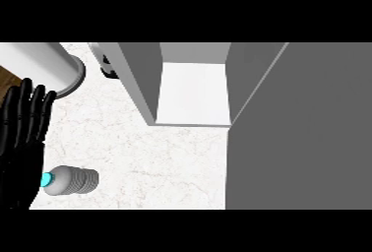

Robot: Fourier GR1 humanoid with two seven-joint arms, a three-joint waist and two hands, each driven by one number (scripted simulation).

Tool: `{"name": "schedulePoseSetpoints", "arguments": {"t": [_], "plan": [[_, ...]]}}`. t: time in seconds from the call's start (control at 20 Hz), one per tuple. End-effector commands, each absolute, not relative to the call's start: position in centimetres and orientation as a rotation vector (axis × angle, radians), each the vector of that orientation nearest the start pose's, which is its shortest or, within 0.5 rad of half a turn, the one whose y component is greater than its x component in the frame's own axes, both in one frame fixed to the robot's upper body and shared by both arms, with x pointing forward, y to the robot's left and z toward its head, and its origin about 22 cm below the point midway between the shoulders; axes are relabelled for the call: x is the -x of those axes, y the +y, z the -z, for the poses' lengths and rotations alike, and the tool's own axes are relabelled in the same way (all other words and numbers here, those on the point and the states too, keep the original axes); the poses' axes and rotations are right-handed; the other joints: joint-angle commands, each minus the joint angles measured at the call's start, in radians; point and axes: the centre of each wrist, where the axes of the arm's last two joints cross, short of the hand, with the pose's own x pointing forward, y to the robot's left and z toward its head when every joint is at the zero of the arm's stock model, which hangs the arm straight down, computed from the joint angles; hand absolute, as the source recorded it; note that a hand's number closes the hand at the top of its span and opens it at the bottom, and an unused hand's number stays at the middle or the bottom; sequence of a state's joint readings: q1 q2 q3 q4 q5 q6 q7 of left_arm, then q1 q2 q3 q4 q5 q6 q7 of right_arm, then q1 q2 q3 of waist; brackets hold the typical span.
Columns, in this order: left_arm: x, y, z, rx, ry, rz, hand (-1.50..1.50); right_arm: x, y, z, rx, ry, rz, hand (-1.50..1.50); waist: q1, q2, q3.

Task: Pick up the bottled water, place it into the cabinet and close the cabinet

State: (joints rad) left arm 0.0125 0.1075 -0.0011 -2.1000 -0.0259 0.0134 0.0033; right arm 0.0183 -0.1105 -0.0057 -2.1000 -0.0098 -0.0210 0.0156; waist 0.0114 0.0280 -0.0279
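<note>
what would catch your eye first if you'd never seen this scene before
The open cabinet dominates the upper middle, white inside showing, its wide grey door filling the right side. At the left edge the black left robot hand rests open, fingers up. Beside it, low on the pale counter, the bottled water stands upright, cyan cap on top.
</note>
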Motion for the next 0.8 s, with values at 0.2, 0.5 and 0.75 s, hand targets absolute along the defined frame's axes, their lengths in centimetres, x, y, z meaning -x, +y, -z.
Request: {"name": "schedulePoseSetpoints", "arguments": {"t": [0.2, 0.5, 0.75], "plan": [[-15.3, 30.8, -13.0, -0.036, -2.140, 0.035, -1.50, -17.3, -23.6, -13.0, 0.016, -2.098, -0.159, -1.50, 0.002, -0.035, 0.027], [-11.7, 32.4, -12.2, 0.072, -1.913, -0.236, -1.50, -15.5, -21.9, -13.6, -0.279, -1.978, -0.205, -1.50, 0.011, -0.037, 0.027], [-7.5, 33.2, -15.0, 0.079, -1.919, -0.258, -1.50, -11.8, -20.8, -15.9, -0.283, -1.989, -0.218, -1.50, 0.003, -0.036, 0.028]]}}
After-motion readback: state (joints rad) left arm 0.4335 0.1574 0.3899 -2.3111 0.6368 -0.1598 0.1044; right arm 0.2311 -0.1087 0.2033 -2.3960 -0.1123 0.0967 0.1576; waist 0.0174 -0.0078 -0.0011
